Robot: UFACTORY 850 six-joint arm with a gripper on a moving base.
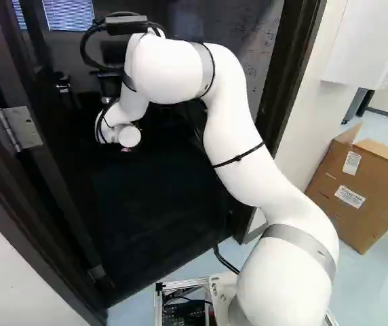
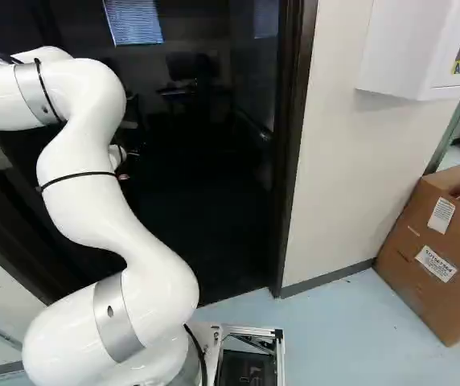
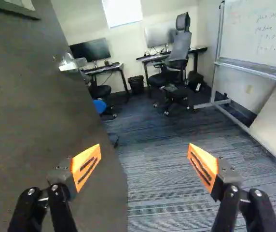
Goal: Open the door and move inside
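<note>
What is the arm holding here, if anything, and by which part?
Nothing is held: the black gripper with orange pads stands open, and the silver metal handle on the dark flat door is not between its fingers.

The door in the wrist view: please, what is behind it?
Past the edge of the door, a desk, a black monitor, part of a dark chair and part of something blue can be seen. What the door itself covers cannot be seen.
</note>
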